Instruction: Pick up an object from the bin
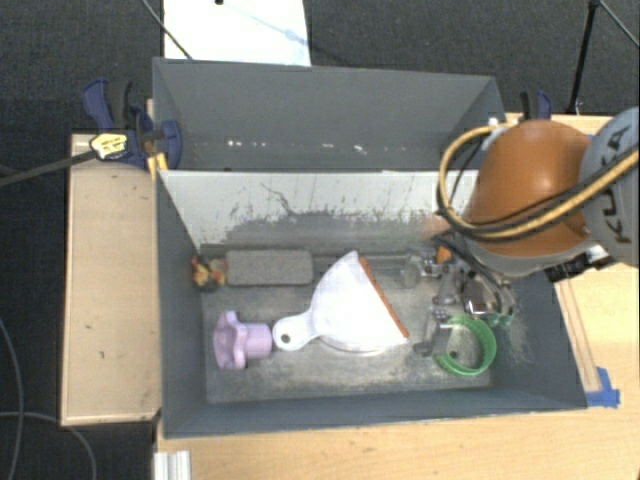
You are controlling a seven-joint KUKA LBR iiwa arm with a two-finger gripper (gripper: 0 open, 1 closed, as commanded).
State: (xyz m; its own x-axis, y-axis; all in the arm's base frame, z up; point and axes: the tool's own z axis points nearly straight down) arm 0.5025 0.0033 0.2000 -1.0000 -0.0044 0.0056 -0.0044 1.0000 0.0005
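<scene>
My gripper [432,340] hangs low in the bin's right part, below the orange wrist cover. It is right at the left side of a green ring [478,356] that lies flat on the floor near the front right corner. The ring's upper arc runs under the gripper's metal body. Just left of the gripper lies a white scoop [350,313] with an orange edge, its handle pointing left.
A purple knob-shaped piece [238,341] lies front left by the scoop's handle. A grey rectangular block [268,268] rests further back along the sloped wall, with a small brown thing [206,271] at its left end. The arm reaches in from the right.
</scene>
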